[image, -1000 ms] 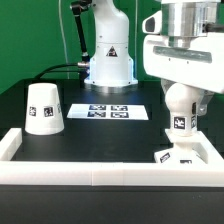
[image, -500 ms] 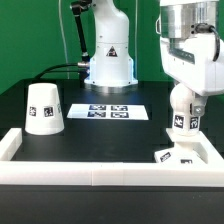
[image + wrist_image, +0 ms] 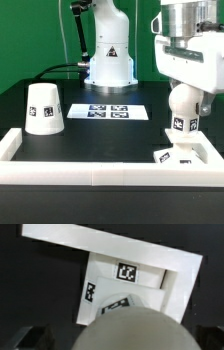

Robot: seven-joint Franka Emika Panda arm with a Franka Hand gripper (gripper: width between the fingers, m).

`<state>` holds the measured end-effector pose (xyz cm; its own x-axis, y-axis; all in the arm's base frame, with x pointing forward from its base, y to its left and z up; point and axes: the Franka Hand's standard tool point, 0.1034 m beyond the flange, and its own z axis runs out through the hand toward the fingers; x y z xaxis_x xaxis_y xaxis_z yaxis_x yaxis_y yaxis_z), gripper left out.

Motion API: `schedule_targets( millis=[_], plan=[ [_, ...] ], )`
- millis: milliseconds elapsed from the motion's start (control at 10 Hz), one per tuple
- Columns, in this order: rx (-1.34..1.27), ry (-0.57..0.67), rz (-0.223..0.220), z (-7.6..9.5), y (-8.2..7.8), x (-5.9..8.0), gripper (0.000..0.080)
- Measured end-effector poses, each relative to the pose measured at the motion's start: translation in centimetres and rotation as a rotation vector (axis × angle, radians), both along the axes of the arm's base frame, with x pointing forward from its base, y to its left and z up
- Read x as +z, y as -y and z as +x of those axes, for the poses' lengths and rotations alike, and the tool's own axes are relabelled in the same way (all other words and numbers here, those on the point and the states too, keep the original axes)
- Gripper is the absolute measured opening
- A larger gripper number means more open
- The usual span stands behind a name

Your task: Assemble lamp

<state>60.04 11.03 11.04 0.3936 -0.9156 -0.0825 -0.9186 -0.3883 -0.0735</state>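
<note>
My gripper is open around the white ball-topped bulb, which stands upright on the flat angular base. The base lies in the corner of the border frame at the exterior view's right. In the wrist view the bulb fills the foreground, and the tagged base lies beyond it. The dark fingers show only at the picture's edge. The tapered shade stands mouth down on the table at the exterior view's left.
The marker board lies on the table's middle. The long white border frame runs along the front and turns up both sides; it also shows in the wrist view. The arm's white pedestal stands behind.
The gripper with the bulb shifted slightly toward the exterior view's right, then a touch back, staying above the base. The shade and base have not moved.
</note>
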Motion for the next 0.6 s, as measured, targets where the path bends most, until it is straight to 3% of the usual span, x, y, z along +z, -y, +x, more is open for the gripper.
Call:
schedule_targets(
  millis=[600],
  plan=[
    [0.469,0.057,-0.016,0.08,-0.33,0.49,0.0699]
  ],
)
